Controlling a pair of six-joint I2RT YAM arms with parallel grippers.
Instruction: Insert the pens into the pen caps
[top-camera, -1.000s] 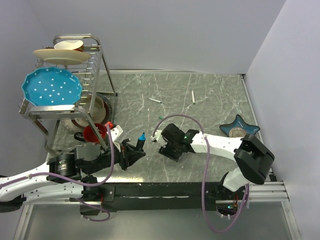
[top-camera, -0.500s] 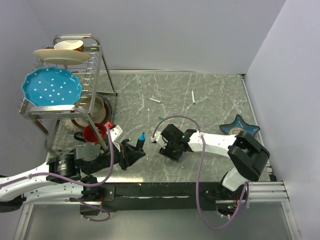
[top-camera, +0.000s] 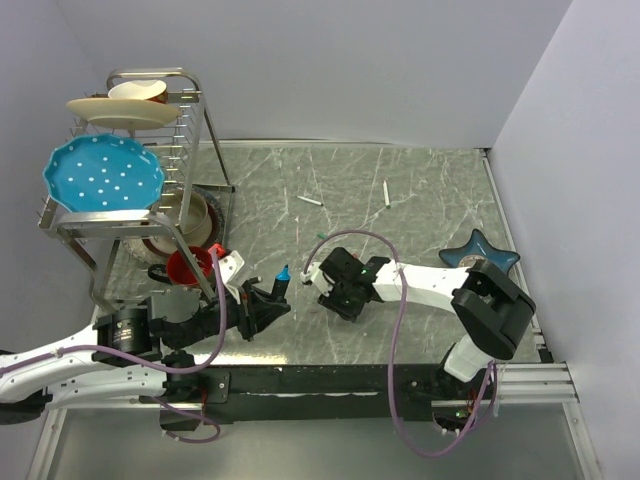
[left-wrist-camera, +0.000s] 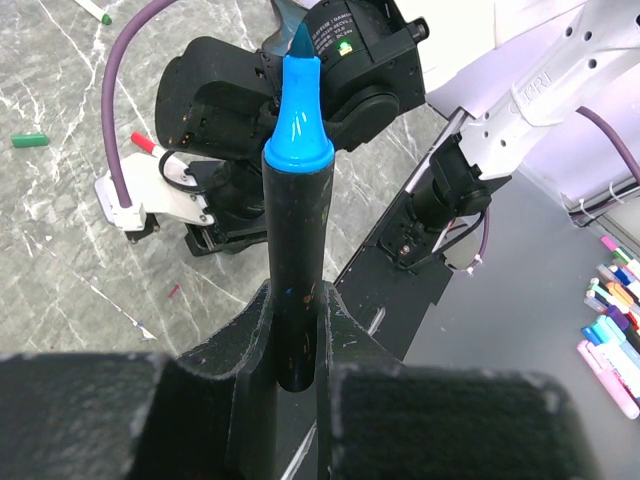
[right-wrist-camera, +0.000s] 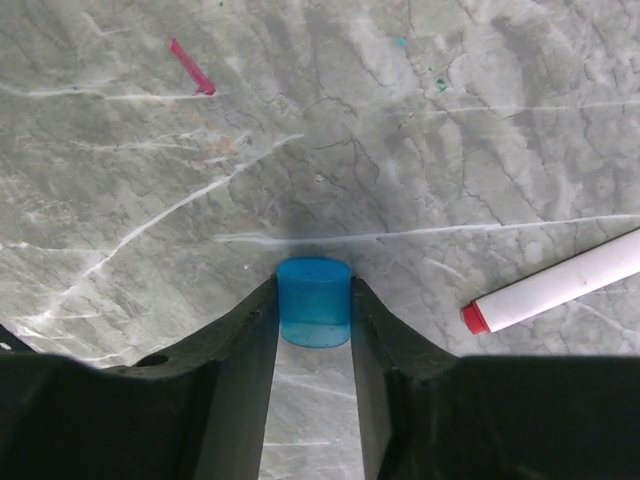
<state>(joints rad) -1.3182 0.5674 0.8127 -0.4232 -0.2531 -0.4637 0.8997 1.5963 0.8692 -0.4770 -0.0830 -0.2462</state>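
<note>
No pen is capped yet: the black marker (left-wrist-camera: 297, 250), blue tip bare, is clamped in the L gripper (left-wrist-camera: 295, 340), the blue cap (right-wrist-camera: 314, 300) on the table (right-wrist-camera: 400, 120) is pinched betw. the R gripper (right-wrist-camera: 315, 330) jaws, and the red-tipped white pen (right-wrist-camera: 560, 285) just beside it, plus two white pens (top-camera: 311, 200) farther off, are left untouched.

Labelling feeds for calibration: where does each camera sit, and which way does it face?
Top external: high behind, facing down at the table; left arm, right arm show.
Left wrist: on left hand, looking along its black pen towards the right arm.
Right wrist: looks down; right hand fingers flank the blue cap.
Shared: top and left wrist both show that pen.
</note>
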